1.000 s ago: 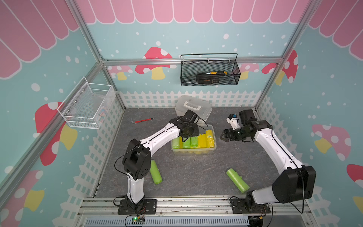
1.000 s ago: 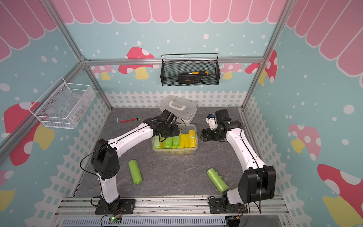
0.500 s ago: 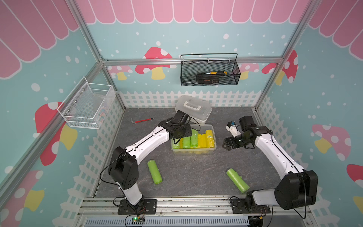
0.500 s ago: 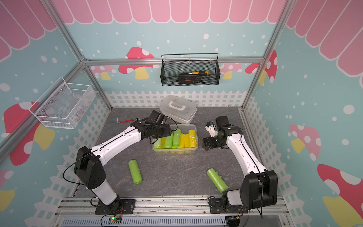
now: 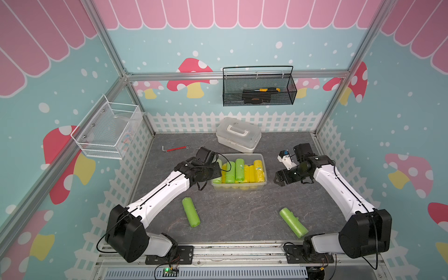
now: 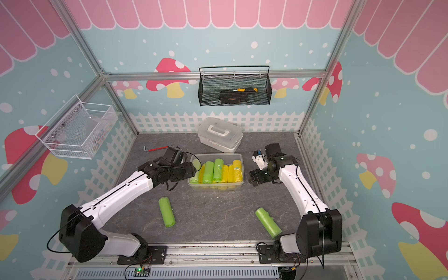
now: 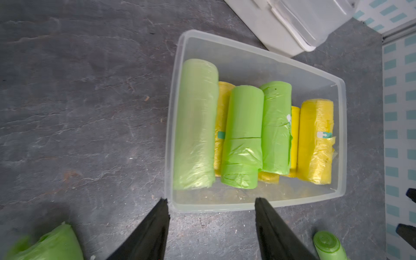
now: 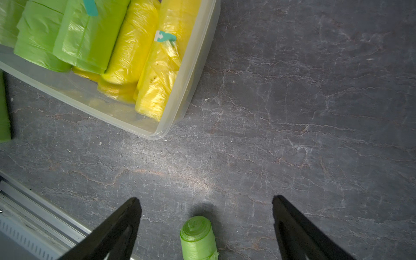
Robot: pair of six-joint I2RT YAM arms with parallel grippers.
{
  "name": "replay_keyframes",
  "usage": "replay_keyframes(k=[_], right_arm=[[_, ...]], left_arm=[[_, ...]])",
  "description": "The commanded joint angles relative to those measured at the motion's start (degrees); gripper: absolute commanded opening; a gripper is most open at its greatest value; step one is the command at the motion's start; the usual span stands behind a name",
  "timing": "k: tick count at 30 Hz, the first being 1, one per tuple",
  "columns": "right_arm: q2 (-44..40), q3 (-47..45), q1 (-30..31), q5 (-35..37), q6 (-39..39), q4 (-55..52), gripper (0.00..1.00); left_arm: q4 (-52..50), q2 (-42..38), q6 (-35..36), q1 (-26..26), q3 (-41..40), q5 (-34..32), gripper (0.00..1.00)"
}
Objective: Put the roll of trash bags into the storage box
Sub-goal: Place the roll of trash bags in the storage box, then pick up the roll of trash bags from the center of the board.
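Storage box (image 7: 213, 203) | yellow roll (image 7: 315, 157) inside | teal-white sticker (image 7: 324, 135) on it

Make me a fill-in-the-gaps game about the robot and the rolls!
Counting the roll near the left arm and the roll near the right arm, ___ rolls lie outside the storage box.
Inside it lie green rolls and ___ ones.
The left gripper and the right gripper both stand ___.
Missing words: two, yellow, open.
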Motion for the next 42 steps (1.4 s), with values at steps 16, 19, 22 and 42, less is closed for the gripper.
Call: replay_keyframes(k=[16, 19, 22, 42], right_arm=[[0.24, 2.5, 0.34, -4.49, -0.14, -1.65, 0.93], [0.21, 2.28, 0.35, -4.13, -0.36, -1.65, 0.93], [0.5, 2.28, 0.33, -4.04, -0.45, -1.66, 0.92], [1.0, 2.45, 0.32, -3.38, -0.52, -1.91, 0.91]], left_arm=[[-13.45, -11.66, -9.44, 4.62, -20.59, -6.26, 0.65], [-13.36, -10.64, -9.84, 5.18, -21.67, -5.77, 0.65], [-13.27, -9.1, -9.37, 5.8, -21.94, -5.48, 0.65], [-7.75, -4.2, -9.13, 6.68, -27.75, -0.75, 0.63]])
